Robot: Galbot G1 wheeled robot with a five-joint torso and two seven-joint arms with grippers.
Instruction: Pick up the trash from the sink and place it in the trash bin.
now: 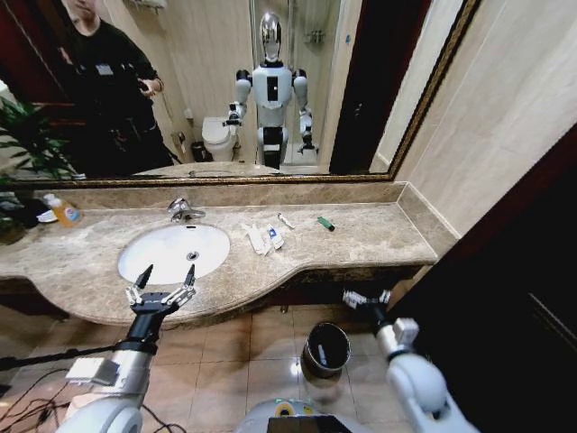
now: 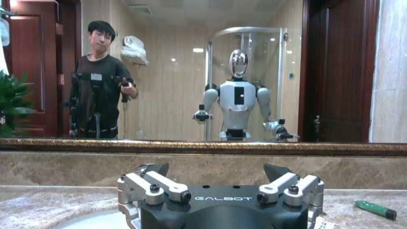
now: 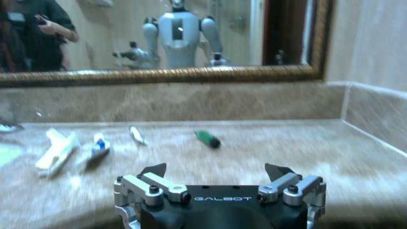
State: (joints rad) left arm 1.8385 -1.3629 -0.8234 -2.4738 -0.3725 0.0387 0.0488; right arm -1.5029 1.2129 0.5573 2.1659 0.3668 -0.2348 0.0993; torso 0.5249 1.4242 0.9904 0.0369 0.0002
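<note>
The trash [image 1: 267, 237], white tubes and flat sachets with a thin white stick [image 1: 285, 220] and a green piece [image 1: 325, 224], is scattered on the countertop just right of the sink [image 1: 173, 253]. Such flat, light items could be pushed away rather than gripped. The left gripper [image 1: 164, 281] is held spread at the sink's front rim; the right gripper [image 1: 366, 299], also spread, is hung below the counter near the trash bin [image 1: 326, 349].
</note>
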